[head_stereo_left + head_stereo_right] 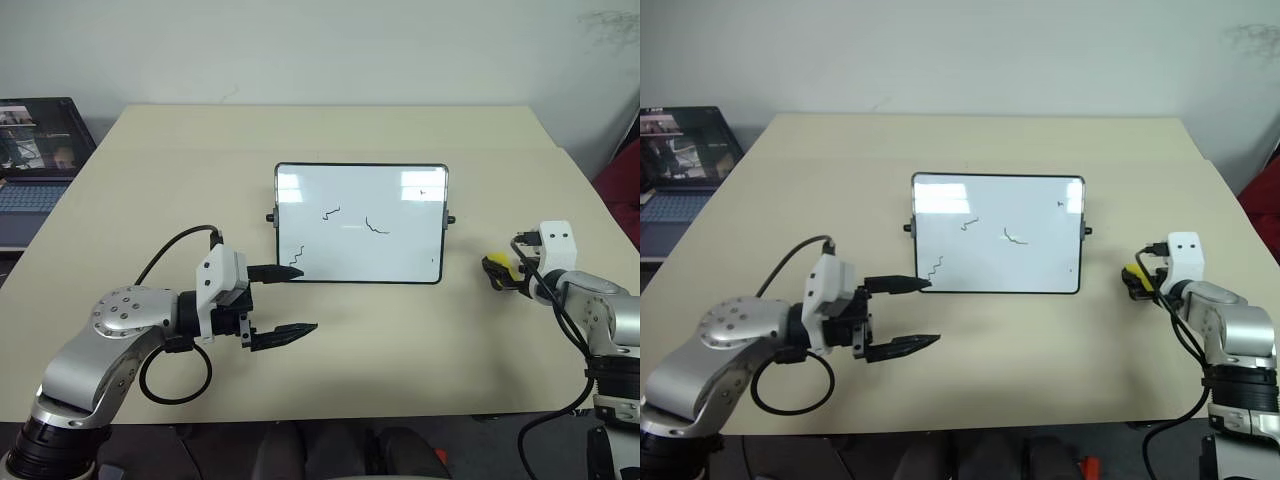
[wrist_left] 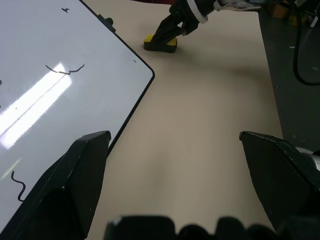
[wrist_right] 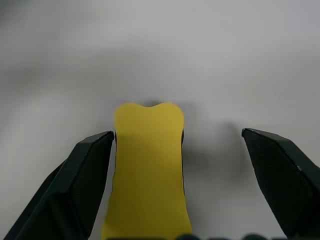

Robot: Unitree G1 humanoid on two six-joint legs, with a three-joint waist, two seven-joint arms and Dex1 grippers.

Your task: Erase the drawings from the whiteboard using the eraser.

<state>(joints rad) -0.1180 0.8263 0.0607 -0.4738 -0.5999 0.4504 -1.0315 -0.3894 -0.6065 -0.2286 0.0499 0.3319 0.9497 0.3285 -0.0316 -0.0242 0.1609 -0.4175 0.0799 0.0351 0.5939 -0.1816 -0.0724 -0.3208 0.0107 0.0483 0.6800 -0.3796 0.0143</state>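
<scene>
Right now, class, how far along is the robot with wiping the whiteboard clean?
Done: nothing is wiped yet; the drawings remain on the whiteboard. In hand: the right gripper has its jaws open around the eraser, which lies on the table to the right of the board, not yet gripped. The left gripper hovers open by the board's near left corner. Left: grip, lift, then wipe all the marks.

You have one whiteboard (image 1: 361, 224) on the table (image 1: 330, 345), five drawn marks on that whiteboard, one eraser (image 1: 497, 268) right of it, one laptop (image 1: 35, 150) left.
</scene>
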